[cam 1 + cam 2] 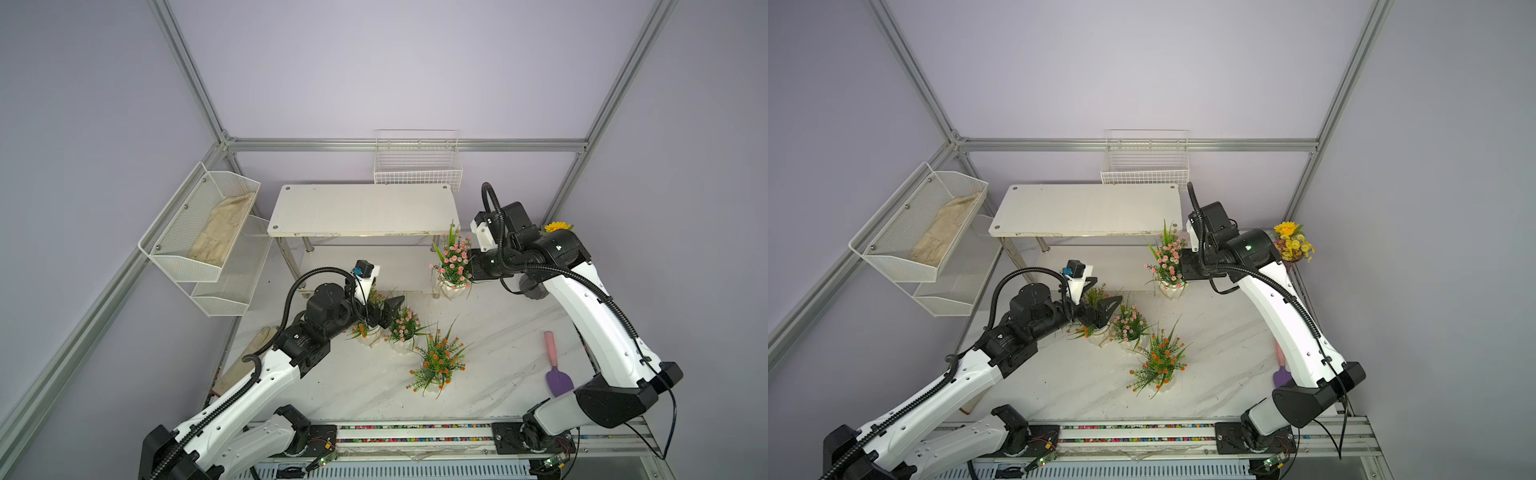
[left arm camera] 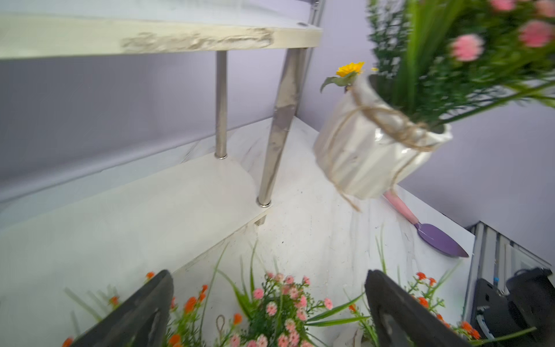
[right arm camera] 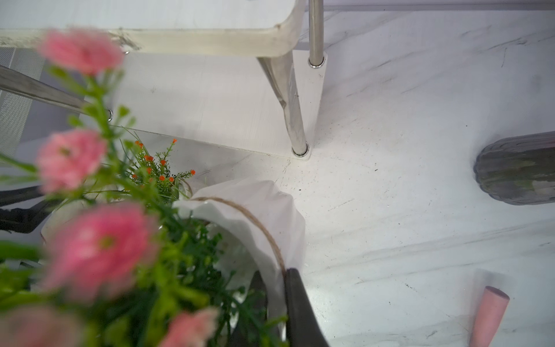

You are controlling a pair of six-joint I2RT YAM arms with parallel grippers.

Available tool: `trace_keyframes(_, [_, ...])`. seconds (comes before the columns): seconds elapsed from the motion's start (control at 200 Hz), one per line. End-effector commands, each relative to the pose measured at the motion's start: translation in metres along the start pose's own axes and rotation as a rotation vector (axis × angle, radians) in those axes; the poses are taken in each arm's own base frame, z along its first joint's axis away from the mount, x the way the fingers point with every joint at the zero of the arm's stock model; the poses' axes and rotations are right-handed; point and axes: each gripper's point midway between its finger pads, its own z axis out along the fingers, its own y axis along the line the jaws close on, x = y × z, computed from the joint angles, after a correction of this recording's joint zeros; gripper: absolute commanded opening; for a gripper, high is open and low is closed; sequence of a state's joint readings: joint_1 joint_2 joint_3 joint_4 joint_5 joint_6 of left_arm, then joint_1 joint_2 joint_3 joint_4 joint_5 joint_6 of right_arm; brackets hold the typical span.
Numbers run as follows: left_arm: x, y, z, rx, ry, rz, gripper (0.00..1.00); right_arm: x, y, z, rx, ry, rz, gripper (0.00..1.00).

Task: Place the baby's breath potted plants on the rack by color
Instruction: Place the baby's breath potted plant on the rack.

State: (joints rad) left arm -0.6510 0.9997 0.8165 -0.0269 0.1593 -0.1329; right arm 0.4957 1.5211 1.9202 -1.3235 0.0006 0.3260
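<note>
Since the pink-flowered plant [image 1: 452,259] is pinched only at its pot rim by the closed right gripper [image 3: 274,293], one finger inside the pot and one outside, a slip is judged the chief danger. The pot is seen tilted and clear of the table [image 1: 498,332], at about 1 o'clock on the tabletop, just beside the front right leg of the rack [image 1: 361,208]. That leg or the upper board's edge could be struck if the pot is swung in low. Both boards are seen bare.

Toward 10 o'clock the left gripper [image 2: 268,275] is held wide open over an orange plant [image 1: 365,330] and a pink one [image 1: 403,326], either of which could be toppled by a careless descent. A second orange plant [image 1: 438,361] is set at 5 o'clock of them.

At 9 o'clock a beige cloth [image 1: 222,232] is held in the upper mesh wall basket [image 1: 183,216]. Nothing is made out in the wire basket [image 1: 417,174] at 12 o'clock. Yellow flowers [image 1: 1292,243] are kept in the dark vase [image 3: 516,168] at 3 o'clock.
</note>
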Motion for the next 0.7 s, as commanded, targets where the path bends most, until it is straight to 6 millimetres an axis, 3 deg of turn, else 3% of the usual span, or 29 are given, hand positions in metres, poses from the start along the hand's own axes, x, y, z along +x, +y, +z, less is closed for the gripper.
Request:
trace_keyframes(0.0, [-0.050, -0.027, 0.002, 0.060, -0.142, 0.152, 1.00, -0.004, 0.011, -0.005, -0.053, -0.015, -0.025, 0.00])
trace_keyframes(0.125, [-0.054, -0.055, 0.017, 0.151, -0.159, 0.189, 1.00, -0.003, 0.013, -0.005, -0.067, -0.013, -0.028, 0.00])
trace_keyframes(0.3, [-0.059, -0.076, 0.033, 0.229, -0.187, 0.238, 1.00, 0.001, 0.018, -0.003, -0.096, 0.003, -0.034, 0.00])
trace_keyframes(0.695, [-0.073, -0.086, 0.066, 0.252, -0.233, 0.296, 1.00, 0.007, 0.025, -0.002, -0.146, 0.012, -0.038, 0.00])
